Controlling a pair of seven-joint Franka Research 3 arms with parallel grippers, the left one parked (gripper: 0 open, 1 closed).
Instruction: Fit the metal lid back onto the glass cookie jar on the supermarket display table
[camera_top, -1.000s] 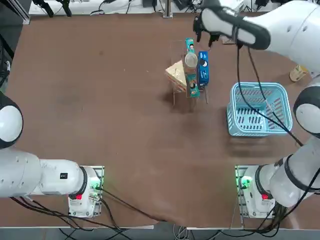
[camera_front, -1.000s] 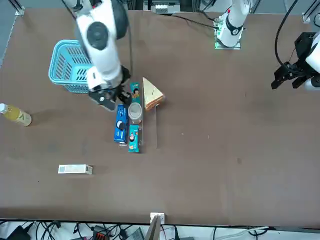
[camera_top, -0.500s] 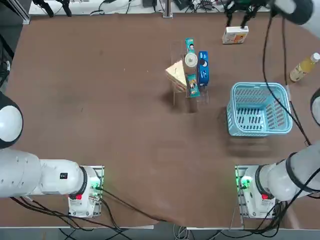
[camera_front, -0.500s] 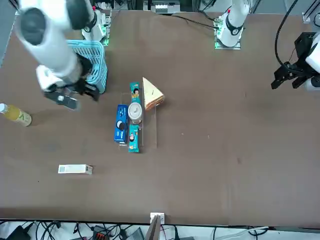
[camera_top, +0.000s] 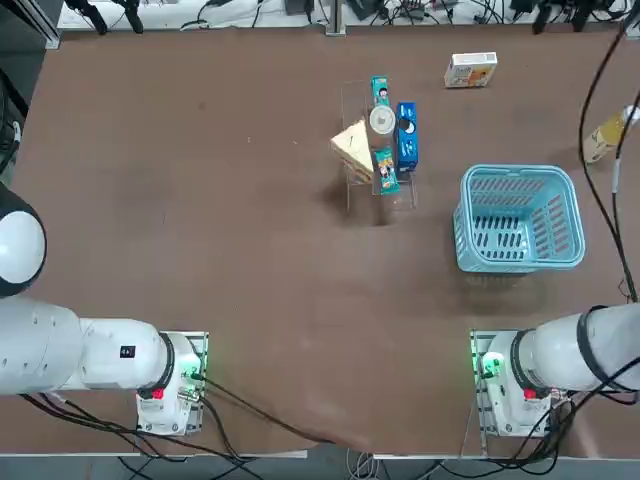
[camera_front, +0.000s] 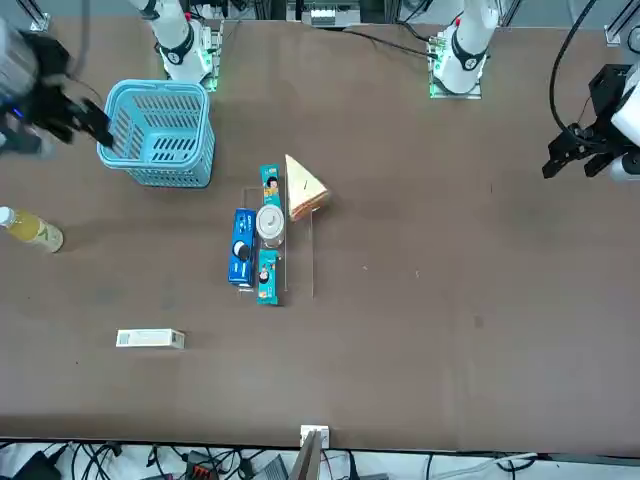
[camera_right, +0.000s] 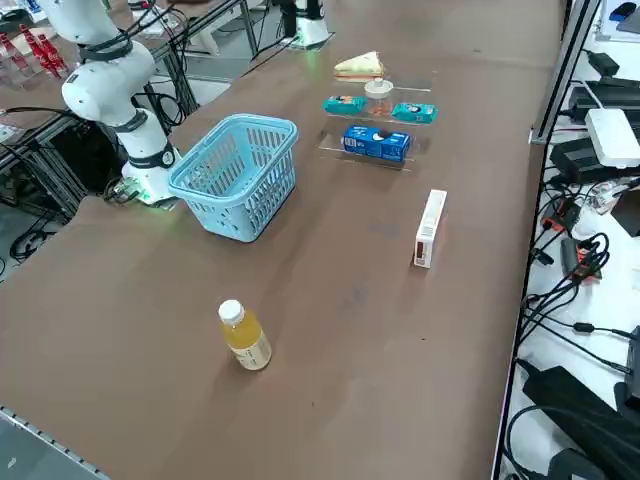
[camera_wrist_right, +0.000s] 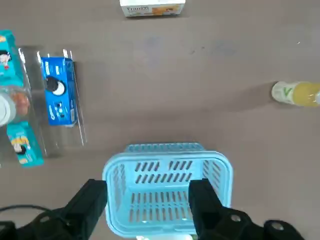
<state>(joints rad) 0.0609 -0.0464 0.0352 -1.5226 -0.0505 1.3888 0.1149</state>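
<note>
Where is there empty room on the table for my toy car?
There's bare table between the basket and the white box, and lots past the sandwich, away from the basket. It's crowded where the jar, blue box and sandwich bunch together.

Blue basket (camera_top: 519, 219) near yellow-liquid bottle (camera_right: 245, 334)

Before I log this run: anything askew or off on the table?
One oddity: the yellow bottle lies on its side. The lid looks seated on the jar; right gripper is open, nothing between its fingers.
</note>
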